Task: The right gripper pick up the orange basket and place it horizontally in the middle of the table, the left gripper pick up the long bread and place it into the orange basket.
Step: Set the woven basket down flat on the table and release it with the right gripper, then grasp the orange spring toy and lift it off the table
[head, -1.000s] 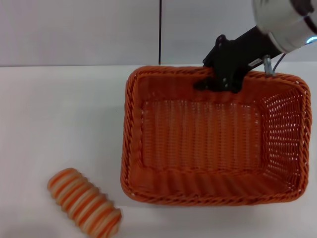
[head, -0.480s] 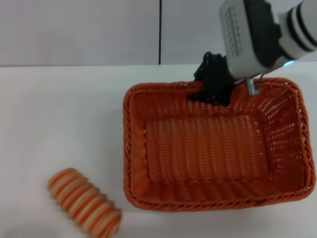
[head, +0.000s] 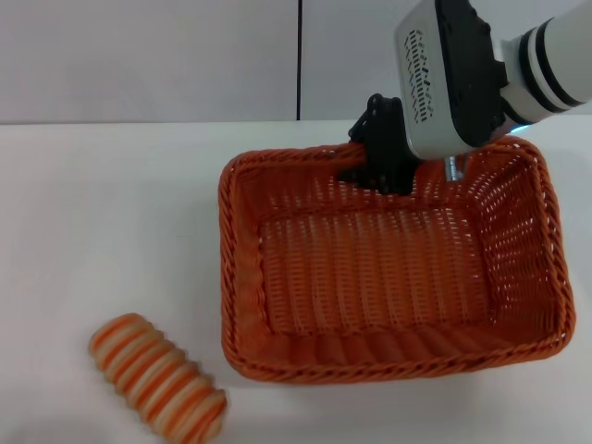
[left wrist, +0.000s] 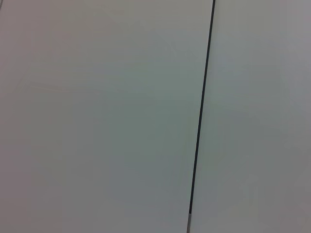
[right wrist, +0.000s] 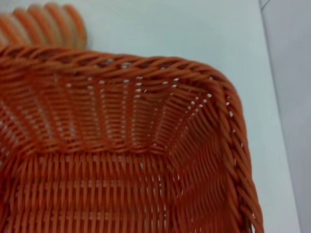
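Right hand (head: 377,168): closed on the far rim of the basket (head: 388,277), black fingers straddling the braid, one inside the wall and one outside. The grey-white arm runs up and away to the right of the hand.

Basket: one. It sits slightly skewed on the desk (head: 111,213), long side roughly across the view, its right end angled toward the far side. Whether its base is flat on the desk or partly lifted cannot be told.

Bread (head: 157,376): one, lying on the desk well to the left of the hand and much nearer the robot, apart from the basket's near-left corner, angled diagonally.

Edges and room: open white desk lies to the left of the hand, reaching the far desk edge where it meets the wall (head: 148,55). A bare strip separates the basket's left rim from the bread. The basket's right rim lies near the right border of the head view.

Views: the right wrist view shows a basket (right wrist: 121,145) corner from above at close range, with the bread (right wrist: 43,24) just beyond its rim, and none of the hand's own fingers. The left wrist view shows only wall (left wrist: 97,116) with a dark vertical seam; the left hand appears in no view
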Motion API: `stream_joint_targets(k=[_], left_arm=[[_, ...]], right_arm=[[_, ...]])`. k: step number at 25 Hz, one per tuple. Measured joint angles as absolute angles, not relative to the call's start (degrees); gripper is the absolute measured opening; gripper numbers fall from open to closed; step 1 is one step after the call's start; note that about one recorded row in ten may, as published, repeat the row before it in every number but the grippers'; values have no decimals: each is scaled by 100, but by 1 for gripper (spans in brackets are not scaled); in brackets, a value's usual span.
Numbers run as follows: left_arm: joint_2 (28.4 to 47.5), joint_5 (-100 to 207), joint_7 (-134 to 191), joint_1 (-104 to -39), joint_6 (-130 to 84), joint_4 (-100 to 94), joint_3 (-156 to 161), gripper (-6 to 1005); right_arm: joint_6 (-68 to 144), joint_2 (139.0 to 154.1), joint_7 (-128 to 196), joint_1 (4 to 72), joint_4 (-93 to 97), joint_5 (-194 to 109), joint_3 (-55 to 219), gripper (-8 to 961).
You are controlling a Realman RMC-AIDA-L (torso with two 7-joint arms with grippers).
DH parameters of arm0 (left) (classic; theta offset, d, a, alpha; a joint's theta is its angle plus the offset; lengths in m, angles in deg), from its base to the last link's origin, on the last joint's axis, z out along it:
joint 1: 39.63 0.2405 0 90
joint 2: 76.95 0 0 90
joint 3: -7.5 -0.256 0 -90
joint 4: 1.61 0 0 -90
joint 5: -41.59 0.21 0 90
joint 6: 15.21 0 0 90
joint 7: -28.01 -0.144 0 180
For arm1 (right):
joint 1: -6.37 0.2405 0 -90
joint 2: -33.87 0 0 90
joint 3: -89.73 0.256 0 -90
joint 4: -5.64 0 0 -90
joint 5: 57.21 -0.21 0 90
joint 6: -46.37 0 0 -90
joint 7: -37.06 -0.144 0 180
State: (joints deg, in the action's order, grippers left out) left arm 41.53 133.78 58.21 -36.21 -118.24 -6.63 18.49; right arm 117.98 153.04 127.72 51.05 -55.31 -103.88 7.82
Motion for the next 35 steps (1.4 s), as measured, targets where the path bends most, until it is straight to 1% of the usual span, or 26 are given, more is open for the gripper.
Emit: stream_joint_targets(k=[6, 11, 17, 22, 24, 27, 29, 35], left_arm=[[4153, 13378, 5818, -3629, -11838, -653, 1849, 655], [4145, 13378, 5816, -3669, -11840, -651, 1849, 652], [4137, 13382, 5816, -3701, -11852, -653, 1848, 649], [4128, 13387, 5823, -3707, -11918, -687, 1796, 647], [4115, 13388, 5866, -3702, -11968, -735, 1677, 646], [4098, 13391, 6122, -3716, -12084, -1010, 1297, 644], [4091, 13388, 6666, -3776, -12187, -1531, 875, 643], [4100, 13390, 8408, -3926, -12270, -3195, -111, 640]], right_arm=[[11536, 15310, 12767, 4868, -5751, -10466, 692, 172], [11427, 15316, 12784, 4565, -6158, -10680, 656, 391], [11311, 15314, 12820, 4334, -6368, -10774, 524, 589], [11262, 15314, 12528, 3997, -6990, -10916, 576, 659], [11275, 15315, 12384, 3782, -7370, -11144, 717, 659], [11315, 15317, 12293, 3262, -7921, -11971, 1102, 660], [11317, 15310, 12297, 2889, -8146, -12619, 1365, 660], [11316, 15305, 12787, 1402, -8298, -15230, 1960, 659]])
